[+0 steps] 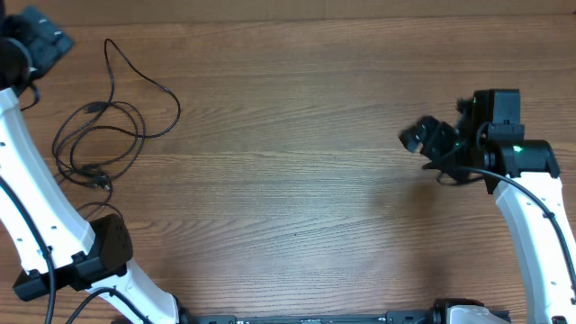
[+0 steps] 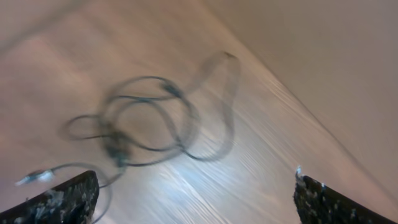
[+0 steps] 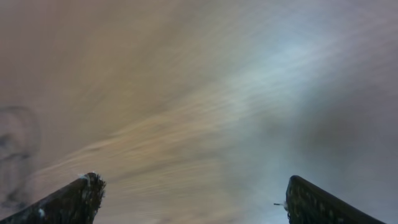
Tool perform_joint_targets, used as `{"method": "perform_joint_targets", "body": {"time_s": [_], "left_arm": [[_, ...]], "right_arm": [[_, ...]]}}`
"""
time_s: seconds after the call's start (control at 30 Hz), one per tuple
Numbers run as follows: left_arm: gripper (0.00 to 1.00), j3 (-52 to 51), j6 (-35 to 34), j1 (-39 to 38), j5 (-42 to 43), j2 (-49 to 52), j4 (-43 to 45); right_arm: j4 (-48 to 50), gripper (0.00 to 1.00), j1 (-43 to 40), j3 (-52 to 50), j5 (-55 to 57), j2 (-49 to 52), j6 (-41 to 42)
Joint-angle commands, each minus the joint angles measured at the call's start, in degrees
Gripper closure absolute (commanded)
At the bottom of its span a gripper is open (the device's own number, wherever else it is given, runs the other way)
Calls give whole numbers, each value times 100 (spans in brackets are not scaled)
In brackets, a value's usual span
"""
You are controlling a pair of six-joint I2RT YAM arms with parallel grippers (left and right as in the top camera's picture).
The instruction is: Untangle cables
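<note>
The cables (image 1: 93, 109) are thin black cords lying in loose overlapping loops at the table's far left, with one strand curving out toward the back. In the left wrist view the cables (image 2: 118, 146) are blurred, and a silvery plug end (image 2: 34, 178) lies near the left finger. My left gripper (image 1: 40, 38) is at the back left corner, beyond the cables; it shows open and empty in the left wrist view (image 2: 196, 183). My right gripper (image 1: 421, 137) hovers over the right half of the table, far from the cables. It is open and empty in the right wrist view (image 3: 189, 186).
The wooden table (image 1: 288, 180) fills the view. The white left arm (image 1: 36, 207) runs along the left edge beside the cables. The white right arm (image 1: 540, 225) stands at the right edge. Both wrist views are motion-blurred.
</note>
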Motion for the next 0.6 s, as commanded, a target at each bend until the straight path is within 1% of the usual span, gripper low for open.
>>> {"method": "perform_joint_targets", "body": {"time_s": [0.0,0.07,0.1,0.17,0.27,0.33,0.47,0.53,0.57], "left_arm": [[0,-33,1357,-398,1425,83,63],[0,-33,1982,-756,1458,83,-59],[0,-33,2131,-857,1434,83,-118],[0,-66,2393,-1156,1207,83,-264],[0,-249,2404,-1543,798,83,-267],[0,-483,2396,-1770,586,83,-267],[0,-1123,2170,-2050,380,72,-267],[0,-1598,2065,-2116,382,22,-267],[0,-2009,1950,-2151,389,-59,-267]], "right_arm": [[623,8,358,114,-1224,-20,-474],[1034,7,754,114,-1060,-20,-809],[1102,7,874,114,-907,-20,-905],[1143,6,1204,114,-201,-20,-1040],[907,1,1508,114,898,-20,-1054],[682,0,1552,114,1290,-20,-1049],[234,0,1320,116,1292,-22,-1027],[17,0,1169,116,1292,-22,-1027],[-160,0,1045,116,1290,-22,-1027]]}}
